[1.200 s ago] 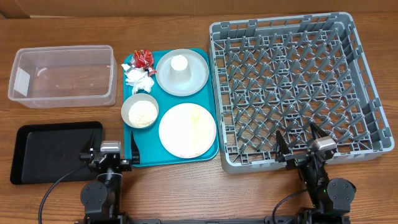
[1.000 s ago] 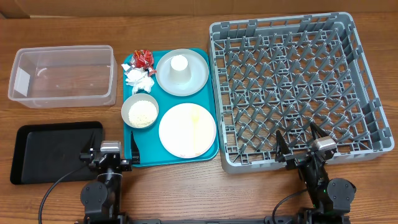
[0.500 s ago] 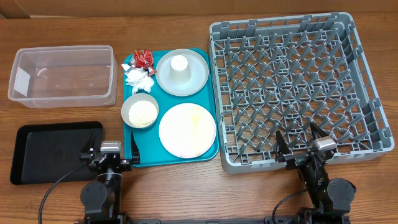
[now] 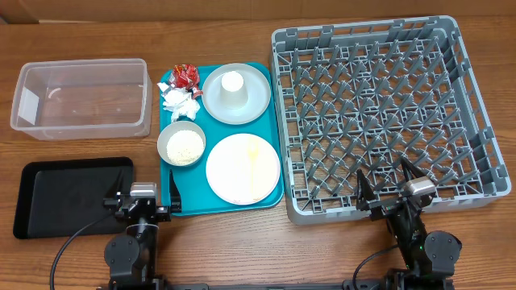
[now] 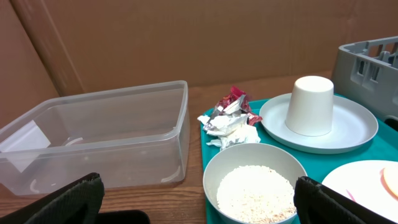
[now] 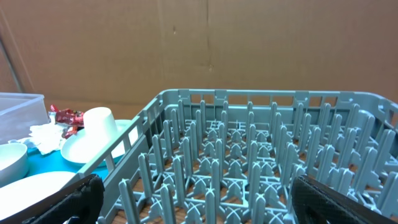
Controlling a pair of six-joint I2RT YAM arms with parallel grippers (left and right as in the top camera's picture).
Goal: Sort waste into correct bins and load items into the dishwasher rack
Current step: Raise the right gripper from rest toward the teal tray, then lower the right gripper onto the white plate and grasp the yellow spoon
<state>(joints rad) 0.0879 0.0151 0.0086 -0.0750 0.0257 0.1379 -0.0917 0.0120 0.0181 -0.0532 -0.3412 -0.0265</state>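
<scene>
Grey plastic lattice: the dishwasher rack [image 4: 363, 31] takes up the right half of the table [image 4: 242, 250], reaching from near the far edge almost to the near edge. Just left of it, at the table's middle, I see the flat teal tray [image 4: 189, 203] carrying the things to be sorted. On the tray's far right part sits the pale grey plate [image 4: 256, 103], with the small white cup [image 4: 231, 82] standing upside down on it. On the near right part lies the white plate [image 4: 230, 181], with the yellow spoon [image 4: 255, 157] resting on it. The cream bowl [image 4: 165, 137] stands on the tray's left side, just beside the white plate, and holds the white rice-like grains [image 4: 184, 147]. At the tray's far left corner lie the red-and-silver wrappers [image 4: 185, 75], and the crumpled white napkin [image 4: 179, 101] touches them on the near side, between wrappers and bowl. The clear tub [image 4: 81, 64] stands toward the far left corner of the table, just beside the teal tray. The black tray [image 4: 68, 193] lies toward the near left corner. My left claw [image 4: 141, 197] sits at the near edge between the black tray and the teal tray, fingers spread wide and grasping nothing; in the left wrist view its two fingers frame the bowl from the lower corners. My right claw [image 4: 387, 185] sits at the near edge, likewise released, its fingers spread over the rack's near wall.
</scene>
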